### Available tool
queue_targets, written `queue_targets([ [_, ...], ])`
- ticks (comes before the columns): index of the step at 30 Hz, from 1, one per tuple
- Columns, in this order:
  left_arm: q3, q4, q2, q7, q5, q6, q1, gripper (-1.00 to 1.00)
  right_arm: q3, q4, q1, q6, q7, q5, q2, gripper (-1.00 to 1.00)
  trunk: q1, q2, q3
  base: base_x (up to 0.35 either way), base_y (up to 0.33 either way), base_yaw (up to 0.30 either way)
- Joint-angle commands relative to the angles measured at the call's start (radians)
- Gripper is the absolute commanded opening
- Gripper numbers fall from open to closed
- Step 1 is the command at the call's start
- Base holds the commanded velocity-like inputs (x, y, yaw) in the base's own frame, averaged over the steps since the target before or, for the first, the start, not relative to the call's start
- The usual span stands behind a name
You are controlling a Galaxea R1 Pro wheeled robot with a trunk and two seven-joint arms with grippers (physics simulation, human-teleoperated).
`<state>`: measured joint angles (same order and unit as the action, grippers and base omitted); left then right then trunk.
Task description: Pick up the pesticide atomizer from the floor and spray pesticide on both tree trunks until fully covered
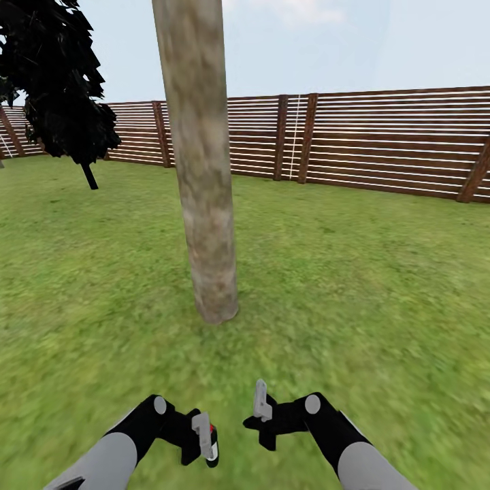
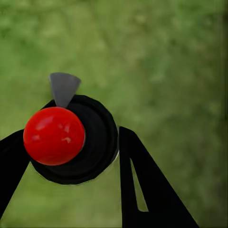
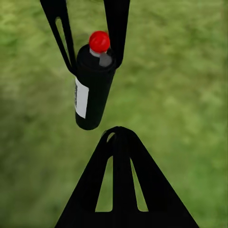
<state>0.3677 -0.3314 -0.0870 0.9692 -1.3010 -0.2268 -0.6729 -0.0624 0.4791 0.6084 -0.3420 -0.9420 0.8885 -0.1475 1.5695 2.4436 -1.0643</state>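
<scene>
While green lawn [image 1: 354, 272] spreads blurred and uneven under me, a brown slatted wooden fence [image 1: 381, 146] closes the garden at the back beneath a pale sky. One thick, pale grey-brown mottled tree trunk [image 1: 203, 177] rises straight ahead of me, planted in the grass and leaning slightly, its top running out of the head view. Off to my left, near the fence, stands a dark tree [image 1: 58, 82] on a thin black stem, well apart from the trunk. Nothing lies on the grass between me and the trunk.

My left claw [image 1: 204, 439] is clenched on the pesticide atomizer [image 3: 94, 88], a black can with a white label and a red cap [image 2: 54, 136]; the left wrist view looks down on that cap, with a grey nozzle piece beside it and a black finger [image 2: 142, 185] on either side. My right claw [image 1: 262, 412] hangs shut near the left one, holding nothing, its fingers [image 3: 121, 185] together above the grass.
</scene>
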Motion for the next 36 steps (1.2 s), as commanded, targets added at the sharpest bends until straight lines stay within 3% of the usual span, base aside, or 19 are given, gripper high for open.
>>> queue_targets([
  [1, 0.008, -0.001, -0.004, 0.004, -0.009, -0.005, 0.000, -1.00, -0.007, 0.001, 0.000, -0.004, -0.004, 0.007, -0.001, -1.00, 0.000, 0.000, -0.001, 0.000, 0.000, 0.000],
  [5, 0.008, -0.001, -0.008, 0.002, -0.008, -0.006, -0.001, -1.00, -0.007, 0.001, 0.001, -0.004, -0.004, 0.007, -0.001, -1.00, 0.000, 0.000, -0.001, 0.000, 0.000, 0.000],
  [10, 0.008, -0.001, -0.036, 0.002, -0.009, -0.006, -0.002, -1.00, -0.007, 0.001, 0.001, -0.005, -0.004, 0.007, -0.003, -1.00, 0.000, 0.000, -0.001, 0.000, 0.000, 0.000],
  [14, 0.005, 0.008, -0.045, -0.086, -0.009, -0.005, -0.002, -1.00, -0.007, 0.001, 0.001, -0.004, -0.004, 0.007, -0.004, -1.00, 0.000, 0.000, -0.001, 0.000, 0.000, 0.000],
  [16, -0.007, 0.012, -0.046, -0.099, -0.009, -0.005, -0.002, -1.00, -0.007, 0.001, 0.001, -0.004, -0.004, 0.007, -0.010, -1.00, 0.000, 0.000, -0.001, 0.000, 0.000, 0.000],
  [36, -0.016, 0.072, -0.056, -0.098, 0.003, -0.041, -0.004, -1.00, -0.007, 0.001, 0.002, -0.005, -0.004, 0.007, -0.014, -1.00, 0.000, 0.000, -0.001, 0.000, 0.000, 0.000],
])
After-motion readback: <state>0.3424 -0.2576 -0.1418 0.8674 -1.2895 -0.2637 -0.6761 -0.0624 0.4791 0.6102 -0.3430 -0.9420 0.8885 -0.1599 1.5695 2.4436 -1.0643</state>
